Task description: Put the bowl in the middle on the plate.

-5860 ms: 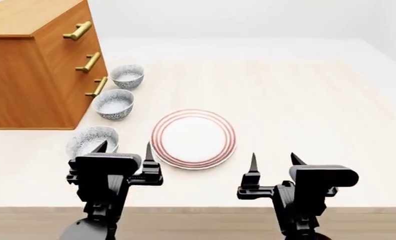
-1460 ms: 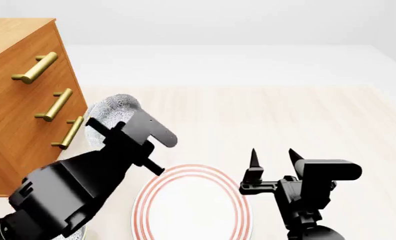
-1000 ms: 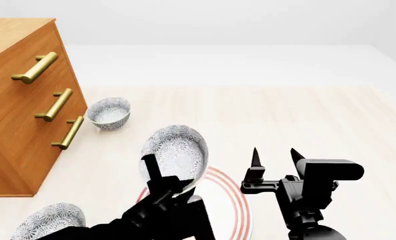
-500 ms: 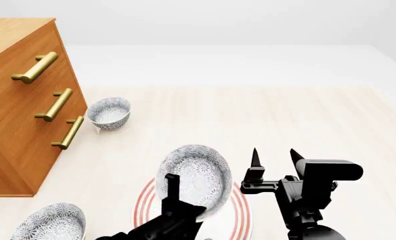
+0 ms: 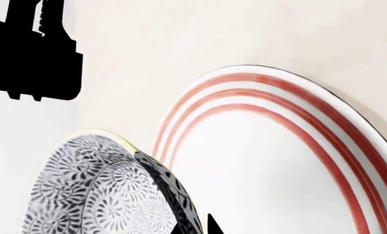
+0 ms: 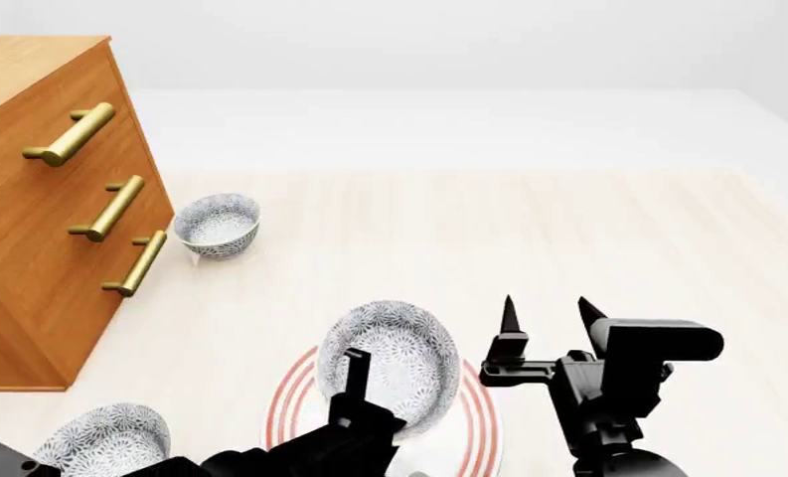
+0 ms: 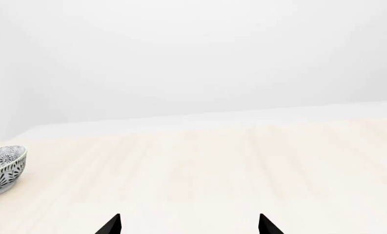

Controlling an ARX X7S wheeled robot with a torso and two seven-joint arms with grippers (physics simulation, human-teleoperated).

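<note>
Since half a second ago my left gripper [image 6: 357, 383] has carried the bowl [image 6: 391, 360] lower and a little toward the plate's centre; the tilt is much the same, its patterned inside facing the head camera. A second and a half ago my arm reached over by the dresser.

Nearest, at the bottom of the head frame, my left jaws are clamped on the bowl's near rim, one finger showing dark against the pattern. The bowl sits directly beyond and above those jaws, over the plate [image 6: 287, 397], whose red rings peek out on either side. In the left wrist view the bowl [image 5: 109, 195] fills the lower left and the plate [image 5: 278, 161] spreads across the right, so I judge the bowl is above the plate's surface but not yet flat on it; whether the base touches I cannot tell. Lowering and levelling is what remains.

My right gripper [image 6: 548, 316], lower right, hangs with its jaws apart and holds nothing.

Lower left lies the near bowl [image 6: 106, 437]. Farther, left of centre, the far bowl [image 6: 218, 224] stands beside the wooden dresser [image 6: 36, 179].
</note>
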